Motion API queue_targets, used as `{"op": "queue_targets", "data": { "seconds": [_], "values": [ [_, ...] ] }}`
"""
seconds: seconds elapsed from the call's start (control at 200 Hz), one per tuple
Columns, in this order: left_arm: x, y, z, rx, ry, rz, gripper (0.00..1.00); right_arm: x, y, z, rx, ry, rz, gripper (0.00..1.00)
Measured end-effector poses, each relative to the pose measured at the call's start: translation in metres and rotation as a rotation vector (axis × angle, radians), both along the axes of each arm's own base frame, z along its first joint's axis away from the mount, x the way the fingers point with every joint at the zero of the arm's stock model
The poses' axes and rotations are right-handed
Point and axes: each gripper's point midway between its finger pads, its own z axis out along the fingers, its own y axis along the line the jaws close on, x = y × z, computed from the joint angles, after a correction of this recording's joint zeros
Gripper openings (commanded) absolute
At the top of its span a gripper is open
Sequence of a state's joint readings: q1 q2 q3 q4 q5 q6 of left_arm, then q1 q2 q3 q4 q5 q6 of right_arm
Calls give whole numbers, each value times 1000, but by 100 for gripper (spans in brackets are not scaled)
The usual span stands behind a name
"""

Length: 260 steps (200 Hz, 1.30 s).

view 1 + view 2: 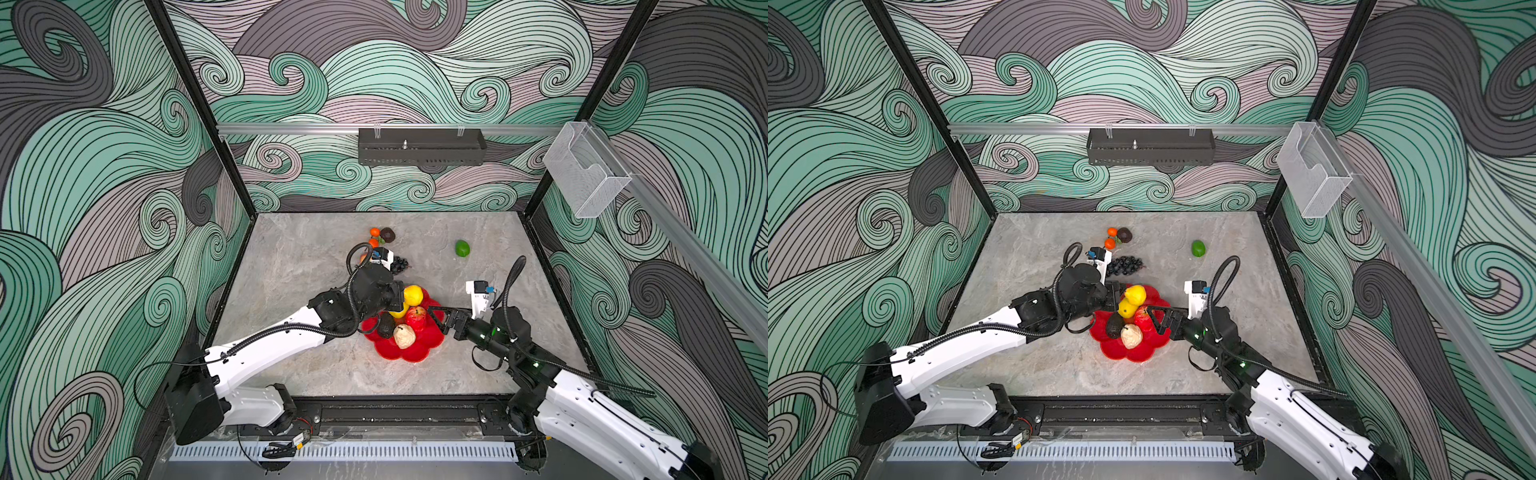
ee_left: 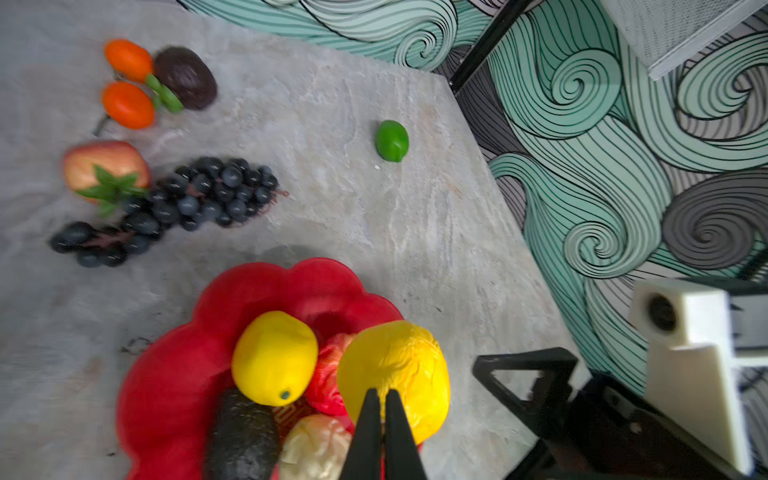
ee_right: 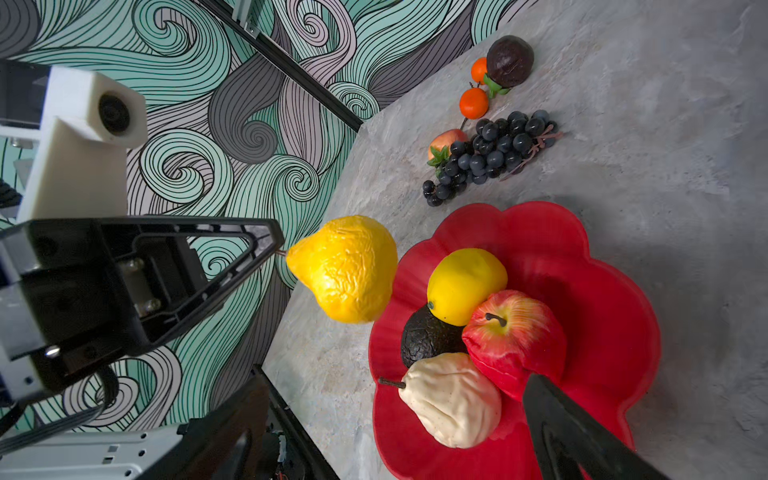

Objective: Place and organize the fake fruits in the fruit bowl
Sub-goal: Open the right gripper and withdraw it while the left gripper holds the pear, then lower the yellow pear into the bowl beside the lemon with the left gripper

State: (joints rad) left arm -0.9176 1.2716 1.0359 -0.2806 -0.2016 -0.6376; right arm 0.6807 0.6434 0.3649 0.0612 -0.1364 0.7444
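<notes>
— Step?
— Placing. My left gripper (image 2: 380,395) pinches the stem of the crinkled yellow plastic pear (image 2: 395,365); the glossy red flower-shaped bowl (image 2: 166,374) lies below. My right gripper (image 1: 436,320) gapes wide. Next: lower, release.

The fruit bowl (image 3: 602,266) is glossy red. The lemon (image 3: 465,286) is plain yellow, and the yellow pear (image 3: 345,270) is a deeper, crinkled yellow. The apple (image 3: 515,336) is red streaked with yellow. The avocado (image 3: 428,340) is near-black and the cream pear (image 3: 453,399) off-white. The grapes (image 3: 494,149) are blue-black, the tangerines (image 3: 473,103) orange with green leaves, and the lime (image 2: 392,140) bright green. The surface (image 2: 332,124) is grey, veined like marble. The walls (image 1: 415,62) bear teal, grey and mauve swirls lined in black.
</notes>
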Motion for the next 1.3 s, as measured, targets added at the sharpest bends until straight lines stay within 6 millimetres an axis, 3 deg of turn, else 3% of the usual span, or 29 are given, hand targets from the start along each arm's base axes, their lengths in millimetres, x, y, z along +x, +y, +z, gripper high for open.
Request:
{"op": "queue_targets", "data": {
  "seconds": [0.295, 0.49, 0.781, 1.301],
  "values": [
    [11, 38, -13, 316, -50, 14, 0, -11, -21, -16, -146, -27, -15, 99],
    [22, 48, -46, 505, -17, 14, 0, -13, -28, -25, -182, -10, -29, 100],
    [27, 55, -89, 678, 47, -16, 0, -13, -37, -22, -192, -27, -67, 100],
    [32, 48, -107, 743, 109, -41, 0, -12, -39, -33, -215, -7, -77, 100]
  ]
}}
